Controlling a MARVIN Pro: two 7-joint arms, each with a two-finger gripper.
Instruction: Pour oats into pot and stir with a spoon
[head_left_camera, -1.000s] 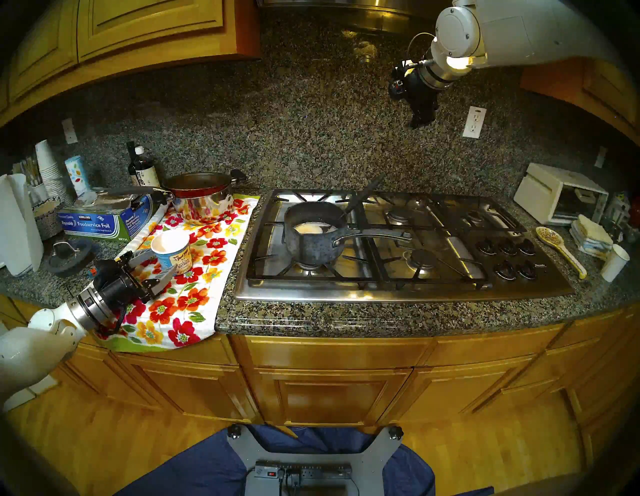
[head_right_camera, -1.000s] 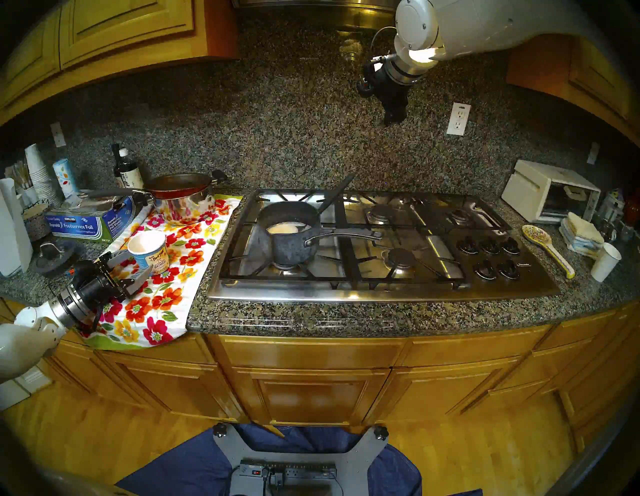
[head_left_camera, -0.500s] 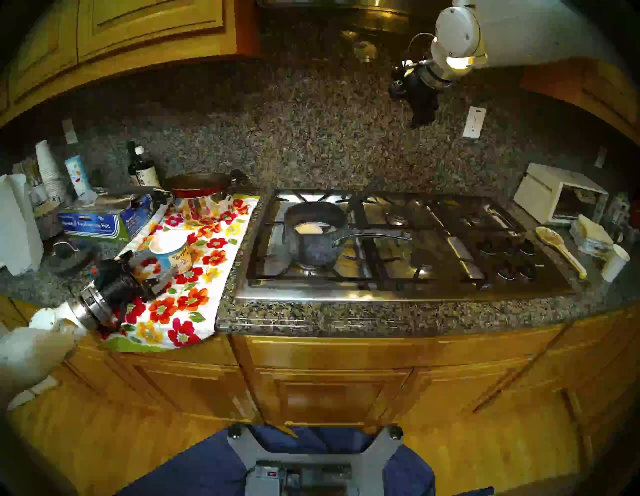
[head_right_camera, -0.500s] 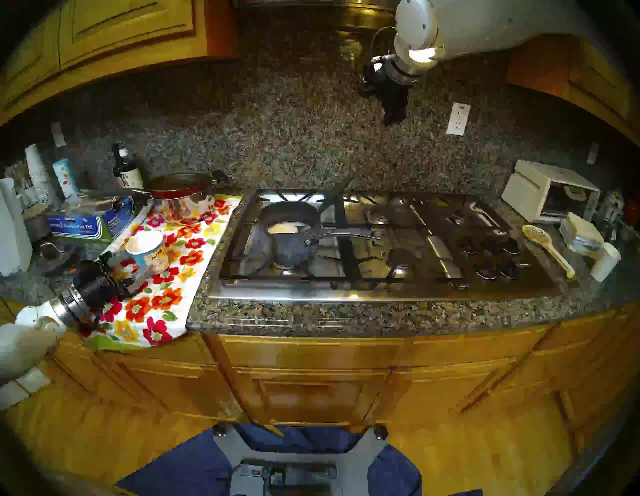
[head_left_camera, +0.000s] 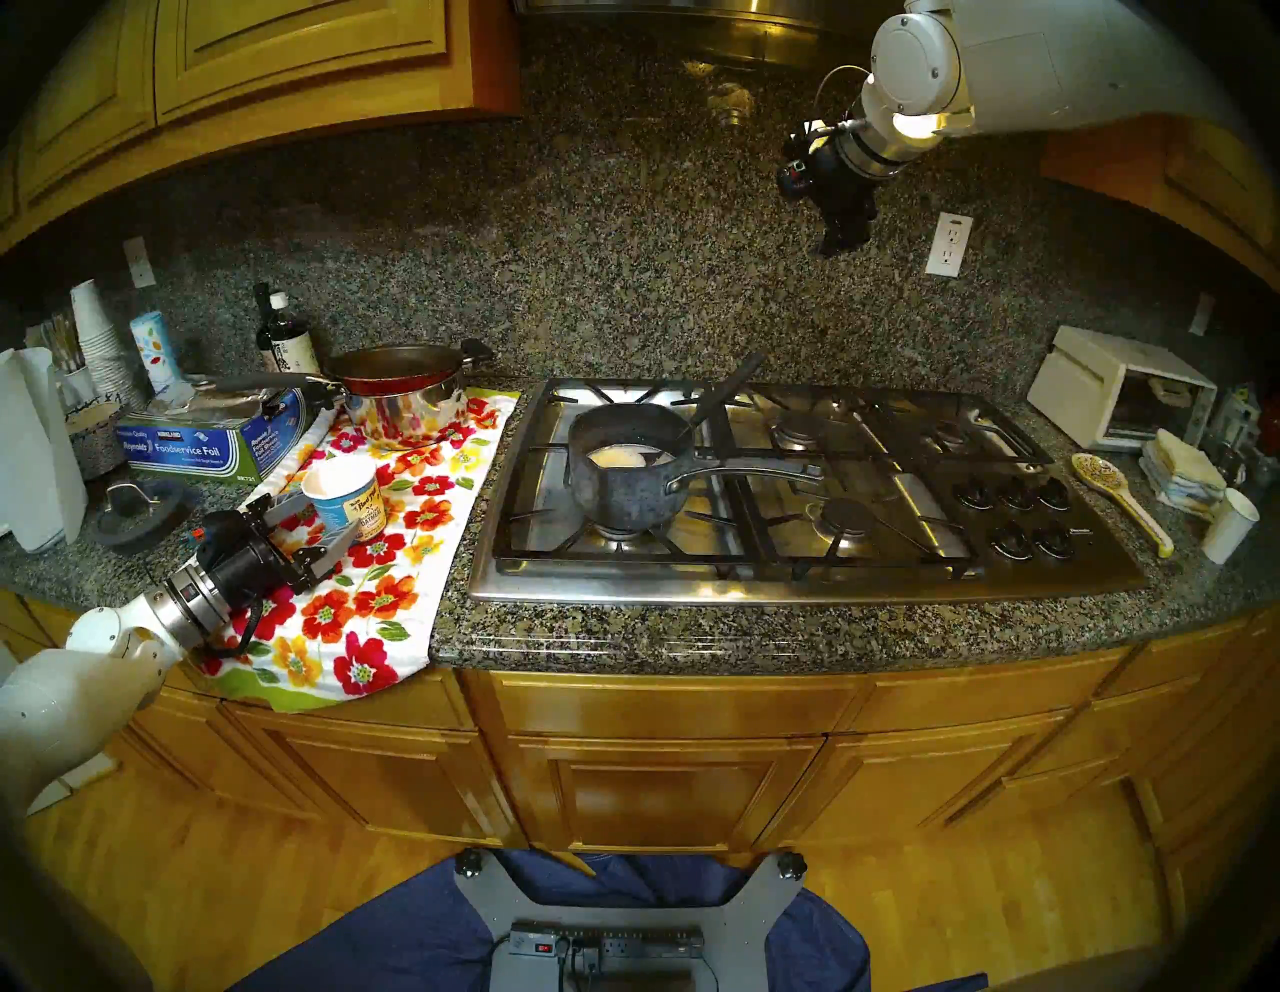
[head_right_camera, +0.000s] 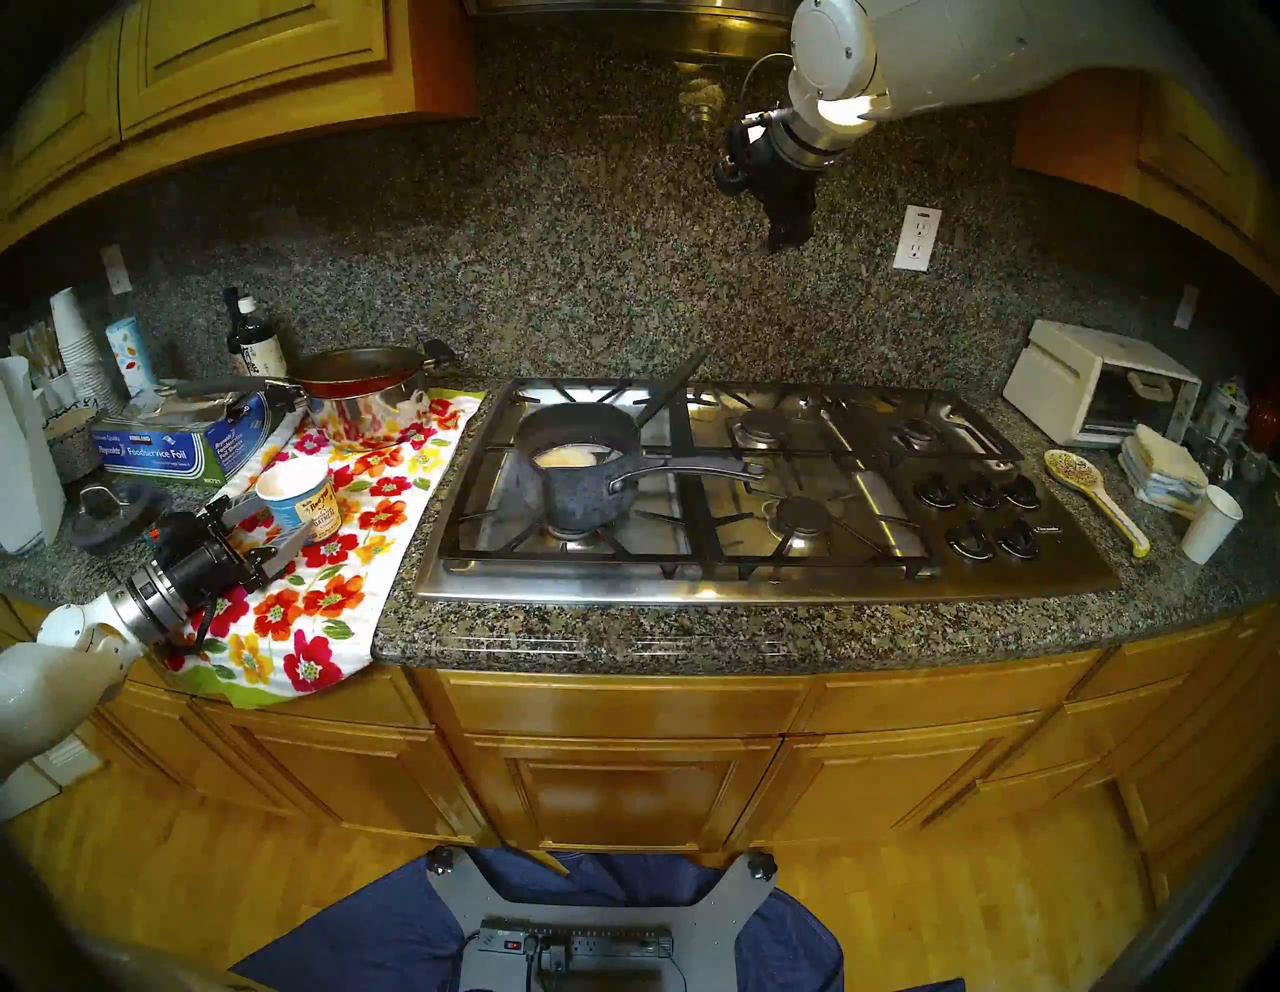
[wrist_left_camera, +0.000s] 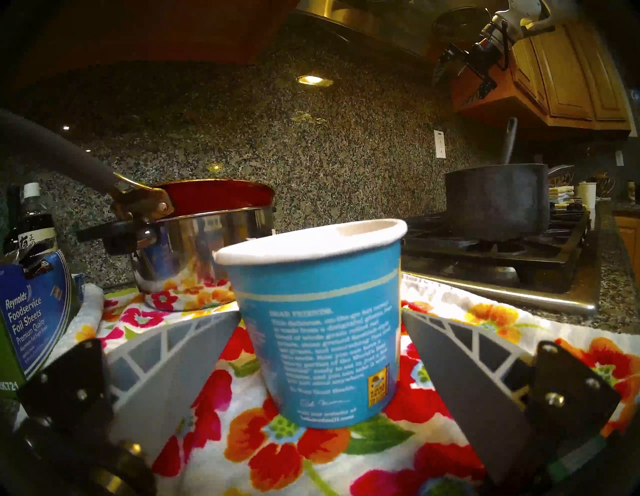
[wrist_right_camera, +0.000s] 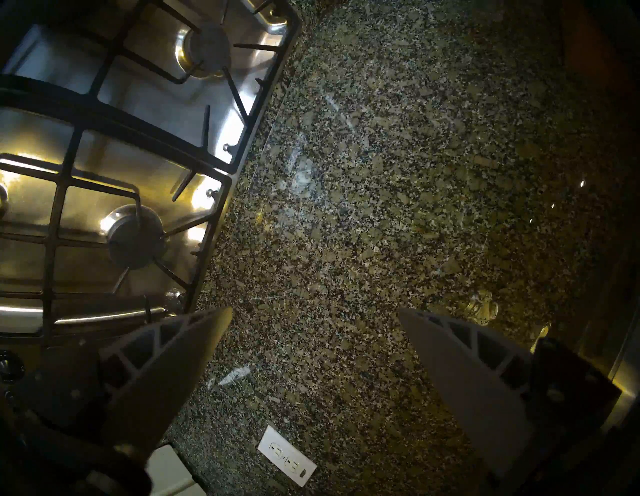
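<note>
The blue "Oatmeal" cup (head_left_camera: 346, 495) stands upright on a floral towel (head_left_camera: 360, 596), left of the stove. Its inside looks pale, and I cannot make out flakes. My left gripper (head_left_camera: 332, 519) is open, low on the towel, with one finger on each side of the cup (wrist_left_camera: 322, 298). The dark grey pot (head_left_camera: 630, 485) sits on the front left burner with pale contents, its handle pointing right. The black-handled spoon (head_left_camera: 727, 388) leans out of the pot's far right rim. My right gripper (head_left_camera: 841, 242) is open and empty, high in front of the backsplash.
A red pan (head_left_camera: 402, 370) rests on a steel pot at the towel's far end, beside a foil box (head_left_camera: 201, 443). Right of the stove lie a cream speckled ceramic spoon (head_left_camera: 1115, 495), a white paper cup (head_left_camera: 1229, 523) and a toaster oven (head_left_camera: 1122, 395).
My left gripper has moved forward a little, so its fingers now reach further along both sides of the cup. The cup, the pot, the spoon and the right arm have not moved.
</note>
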